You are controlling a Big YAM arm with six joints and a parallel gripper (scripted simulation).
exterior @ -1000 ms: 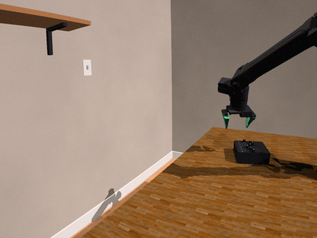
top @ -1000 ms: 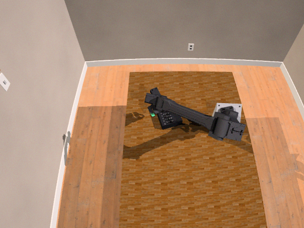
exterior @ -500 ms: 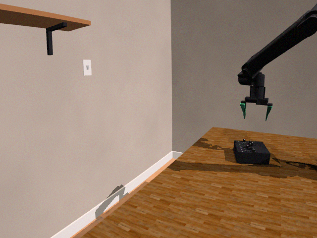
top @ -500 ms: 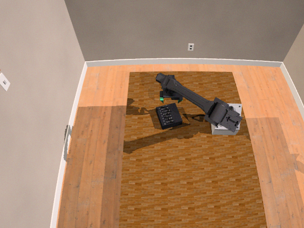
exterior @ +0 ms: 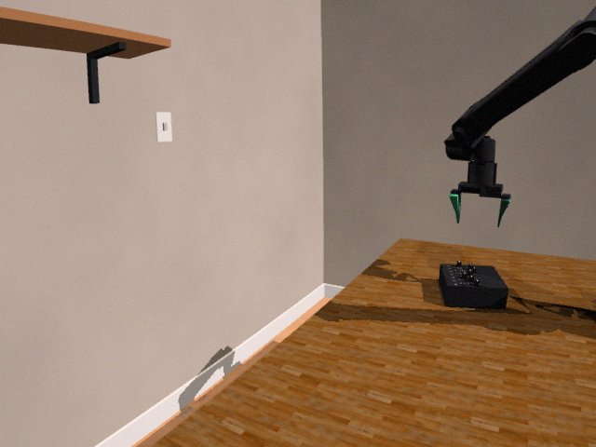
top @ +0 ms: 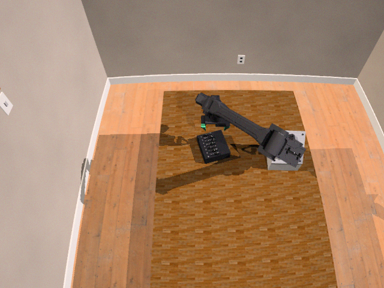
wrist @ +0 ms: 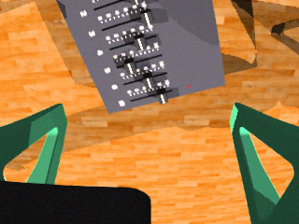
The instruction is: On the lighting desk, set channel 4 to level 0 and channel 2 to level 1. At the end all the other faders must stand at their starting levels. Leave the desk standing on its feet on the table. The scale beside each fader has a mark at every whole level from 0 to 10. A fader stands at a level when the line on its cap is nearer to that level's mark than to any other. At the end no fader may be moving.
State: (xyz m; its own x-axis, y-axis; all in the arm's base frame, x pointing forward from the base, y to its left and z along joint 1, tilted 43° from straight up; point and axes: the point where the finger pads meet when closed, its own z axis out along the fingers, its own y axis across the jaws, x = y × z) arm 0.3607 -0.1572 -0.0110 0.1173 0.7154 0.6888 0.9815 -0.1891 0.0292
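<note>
Would guess at stiff little slider caps (top: 212, 144) (exterior: 470, 269) (wrist: 149, 83) on a fairly light desk (top: 223, 139) (exterior: 480, 295) (wrist: 192, 47), so pinch one low by its sides, push gently along the slot and avoid shoving the whole box. Sits flat on the table (top: 242, 216) (exterior: 385, 375) (wrist: 187, 168), below the wide-open, unloaded gripper (top: 216, 128) (exterior: 478, 224) (wrist: 148, 112). Check exterior for the height gap, hard to judge from top; use wrist for separate caps and marks, too tiny in exterior

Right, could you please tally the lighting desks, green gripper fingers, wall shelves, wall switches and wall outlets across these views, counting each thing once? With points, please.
Lighting desk (top: 222, 142) (exterior: 476, 295) (wrist: 196, 47): 1
Green fingers (top: 203, 125) (exterior: 454, 204): 2
Wall shelf (exterior: 72, 40): 1
Wall switch (top: 3, 100) (exterior: 164, 136): 1
Wall outlet (top: 239, 59): 1
Total: 6
</note>
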